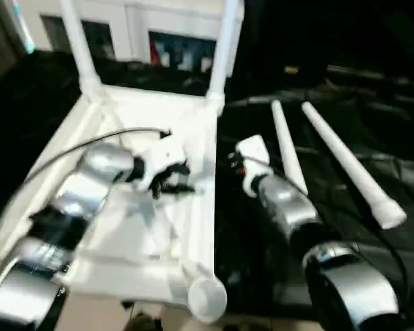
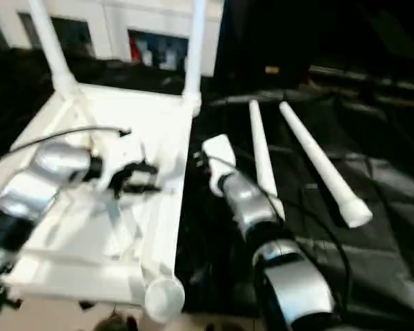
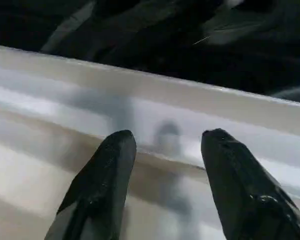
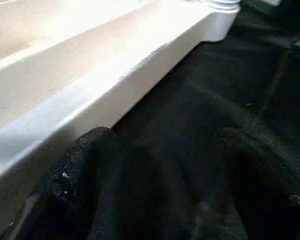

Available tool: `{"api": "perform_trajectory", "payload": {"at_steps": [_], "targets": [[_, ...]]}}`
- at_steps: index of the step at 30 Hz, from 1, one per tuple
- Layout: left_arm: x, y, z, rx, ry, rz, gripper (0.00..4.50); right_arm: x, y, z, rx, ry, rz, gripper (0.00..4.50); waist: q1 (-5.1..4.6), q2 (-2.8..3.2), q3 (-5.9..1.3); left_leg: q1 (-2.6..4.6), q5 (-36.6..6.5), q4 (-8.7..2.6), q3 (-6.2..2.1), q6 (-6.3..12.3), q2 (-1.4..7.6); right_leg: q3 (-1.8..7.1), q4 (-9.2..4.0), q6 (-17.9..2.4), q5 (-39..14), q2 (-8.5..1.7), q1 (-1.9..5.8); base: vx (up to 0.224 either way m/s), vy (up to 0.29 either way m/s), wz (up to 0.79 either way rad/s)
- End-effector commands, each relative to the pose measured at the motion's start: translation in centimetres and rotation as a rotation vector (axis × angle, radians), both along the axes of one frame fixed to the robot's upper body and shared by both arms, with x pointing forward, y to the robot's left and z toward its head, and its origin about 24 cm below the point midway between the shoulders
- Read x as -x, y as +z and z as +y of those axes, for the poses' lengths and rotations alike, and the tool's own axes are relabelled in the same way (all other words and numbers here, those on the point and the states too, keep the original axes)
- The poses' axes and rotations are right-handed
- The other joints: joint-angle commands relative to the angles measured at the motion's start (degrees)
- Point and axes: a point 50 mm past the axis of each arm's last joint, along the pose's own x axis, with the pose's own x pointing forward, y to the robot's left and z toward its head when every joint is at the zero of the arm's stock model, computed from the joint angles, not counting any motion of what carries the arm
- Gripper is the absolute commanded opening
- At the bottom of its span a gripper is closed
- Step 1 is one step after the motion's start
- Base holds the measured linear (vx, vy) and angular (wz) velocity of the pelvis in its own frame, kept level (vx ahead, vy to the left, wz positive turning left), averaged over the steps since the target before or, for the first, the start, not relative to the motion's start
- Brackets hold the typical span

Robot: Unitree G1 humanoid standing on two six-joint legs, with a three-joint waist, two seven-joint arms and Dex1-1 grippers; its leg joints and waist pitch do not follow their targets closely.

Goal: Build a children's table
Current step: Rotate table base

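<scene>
The children's table top [image 1: 205, 207] lies upside down on black cloth, its ribbed underside facing up. Two white legs [image 1: 79, 48] [image 1: 224, 48] stand upright in its far corner sockets. Two more legs [image 1: 288, 148] [image 1: 348, 165] lie loose on the cloth to the right. My left gripper [image 1: 172, 179] hovers over the underside near the right rim; in its wrist view the fingers [image 3: 107, 175] stand open with nothing between them. My right gripper [image 4: 175, 165] is open just off the table's right edge, low over the cloth.
An open round socket [image 1: 207, 296] sits at the near right corner of the top. A white glass-door cabinet [image 1: 159, 34] stands behind the table. Black cloth [image 1: 372, 124] covers the work table to the right. A black cable [image 1: 90, 141] runs over my left forearm.
</scene>
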Motion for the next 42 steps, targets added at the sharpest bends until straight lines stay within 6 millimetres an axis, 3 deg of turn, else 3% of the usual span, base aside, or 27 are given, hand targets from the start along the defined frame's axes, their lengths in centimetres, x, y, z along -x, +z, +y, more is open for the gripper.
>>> {"api": "perform_trajectory", "payload": {"at_steps": [1, 2, 5, 9, 10, 11, 15, 16, 21, 22, 25, 30, 32, 38, 42], "targets": [[-0.6, 0.2, -0.2, -0.033, -0.001, -0.055, 2.48, -0.3, 0.7, -0.8, 0.007, -0.024, -0.040, 3.61, 0.30, 1.91, -4.95, 1.71, -11.3, -3.63, -1.07, -2.06, 1.72, 2.24, -3.36, -14.3, 3.5, -3.19, 3.06, 0.000, 0.000, 0.00], [-1.0, 0.8, 0.0, -0.017, -0.003, -0.077, 2.48, -0.4, 1.1, -1.5, 0.014, -0.038, -0.065, 3.61, 0.41, 2.58, -5.02, 1.82, -11.3, -3.52, -1.09, -2.12, 1.74, 2.27, -3.20, -14.6, 3.8, -3.32, 2.97, 0.000, 0.000, 0.00], [-0.8, 2.0, 0.5, 0.015, -0.028, -0.080, 2.48, -0.3, 1.7, -2.6, 0.016, -0.042, -0.091, 3.61, 0.71, 2.24, -4.94, 1.75, -10.4, -3.41, -0.96, -1.36, 1.77, 2.26, -3.21, -15.2, 5.4, -3.32, 3.18, 0.000, 0.000, 0.00], [1.0, 2.6, 2.3, -0.032, -0.098, 0.007, 2.48, 0.4, 2.1, -3.6, 0.016, 0.054, -0.104, 3.61, 0.69, 1.96, -4.70, 1.69, -11.4, -3.60, -0.97, -1.12, 1.95, 2.24, -3.44, -15.0, 2.4, -3.37, 3.18, 0.000, 0.000, 0.00], [1.2, 2.7, 2.5, -0.036, -0.102, 0.013, 2.48, 0.5, 2.2, -3.6, 0.015, 0.067, -0.104, 3.61, 0.78, 2.15, -4.66, 1.63, -11.5, -3.70, -1.15, -1.00, 2.16, 2.22, -3.27, -14.9, 1.7, -3.57, 3.22, 0.000, 0.000, 0.00], [1.8, 2.9, 3.0, -0.048, -0.117, 0.035, 2.48, 0.9, 2.3, -3.8, 0.010, 0.119, -0.103, 3.61, 0.67, 1.79, -4.53, 1.88, -12.5, -3.71, -0.97, -1.06, 2.14, 2.26, -3.55, -14.8, 0.3, -3.39, 3.00, 0.000, 0.000, 0.00], [3.3, 3.7, 4.5, -0.070, -0.139, 0.071, 2.48, 2.5, 3.5, -4.3, -0.027, 0.339, -0.098, 3.61, 1.04, 2.11, -4.27, 1.98, -12.8, -3.82, -0.94, -0.56, 2.23, 2.28, -3.65, -14.6, -1.1, -3.16, 2.75, 0.000, 0.000, 0.00], [4.4, 3.9, 5.2, -0.099, -0.172, 0.102, 2.48, 3.6, 4.3, -4.6, -0.025, 0.464, -0.094, 3.61, 1.43, 1.36, -4.19, 1.99, -14.1, -3.91, -0.96, -0.51, 2.40, 2.28, -3.88, -14.0, -3.2, -3.27, 2.90, 0.000, 0.000, 0.00], [6.7, 3.4, 6.2, -0.171, -0.226, 0.206, 2.48, 6.0, 5.9, -4.9, -0.058, 0.707, -0.028, 3.61, 1.62, 1.76, -3.65, 2.32, -17.7, -4.32, -0.99, -1.27, 2.47, 2.47, -4.48, -12.6, -11.2, -3.34, 2.07, 0.000, 0.000, 0.00], [7.0, 3.3, 6.3, -0.184, -0.227, 0.220, 2.48, 6.3, 6.1, -5.0, -0.064, 0.736, -0.013, 3.61, 1.85, 1.58, -3.64, 2.33, -18.1, -4.40, -1.10, -1.35, 2.58, 2.52, -4.59, -12.2, -12.7, -3.46, 2.29, 0.000, 0.000, 0.00], [7.4, 2.3, 7.0, -0.264, -0.203, 0.260, 2.48, 7.5, 6.4, -4.9, -0.067, 0.850, 0.058, 3.61, 2.02, 1.38, -3.44, 2.38, -19.4, -4.46, -1.17, -1.86, 2.47, 2.61, -5.05, -10.9, -17.2, -3.57, 1.82, 0.000, 0.000, 0.00], [5.7, 1.0, 7.2, -0.315, -0.099, 0.191, 2.48, 7.8, 6.6, -4.7, -0.058, 0.866, 0.077, 3.61, 2.34, 1.21, -3.72, 2.49, -18.7, -4.17, -1.20, -2.85, 2.33, 2.65, -5.12, -10.3, -17.6, -3.73, 1.49, 0.000, 0.000, 0.00], [4.3, 0.6, 6.6, -0.304, -0.039, 0.124, 2.48, 7.9, 6.6, -4.5, -0.053, 0.874, 0.091, 3.61, 2.65, 1.23, -3.92, 2.34, -18.0, -4.14, -1.28, -3.00, 2.33, 2.57, -5.00, -10.1, -16.4, -3.77, 1.72, 0.000, 0.000, 0.00], [2.9, -0.4, 5.6, -0.265, -0.001, 0.141, 2.48, 8.3, 6.5, -4.5, -0.036, 0.881, 0.119, 3.61, 3.23, 1.26, -4.23, 2.24, -16.3, -3.93, -1.27, -2.45, 2.21, 2.43, -4.66, -11.0, -11.7, -3.73, 1.92, 0.000, 0.000, 0.00], [1.8, -1.6, 4.8, -0.262, 0.025, 0.145, 2.48, 8.3, 6.3, -4.7, -0.018, 0.865, 0.124, 3.61, 3.63, 1.17, -4.36, 2.01, -16.1, -3.85, -1.38, -2.36, 2.14, 2.37, -4.73, -10.8, -11.4, -3.91, 2.23, 0.000, 0.000, 0.00]]}}
